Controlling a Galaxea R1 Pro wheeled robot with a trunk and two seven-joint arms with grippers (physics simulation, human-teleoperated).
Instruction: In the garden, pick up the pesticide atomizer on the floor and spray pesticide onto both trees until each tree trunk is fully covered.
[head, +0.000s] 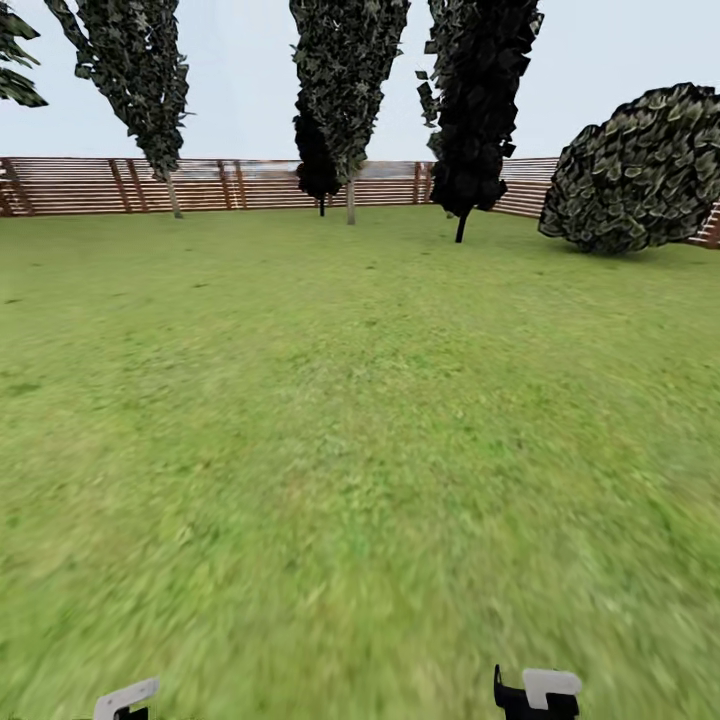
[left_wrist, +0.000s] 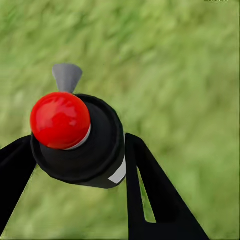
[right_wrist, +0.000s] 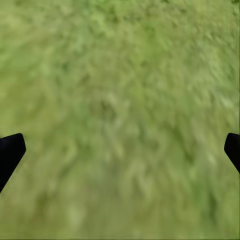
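Robot out on the lawn (head: 360, 420), a black bottle-like thing with a red cap held between the left fingers

In the left wrist view the left gripper (left_wrist: 75, 165) has its two black fingers (left_wrist: 150, 190) closed against the sides of a black round-bodied object (left_wrist: 95, 150) topped by a glossy red ball (left_wrist: 60, 120), with a grey flared nozzle (left_wrist: 67, 76) beyond it (whether this is the pesticide atomizer I cannot tell from its colours). The right gripper (right_wrist: 120, 150) is spread wide over bare grass, holding nothing, fingertips (right_wrist: 10, 150) at opposite edges. In the head view, a reddish slat fence (head: 220, 185) runs along the far side, with dark narrow trees (head: 345, 90) before it and a round bush (head: 640, 170) at the right
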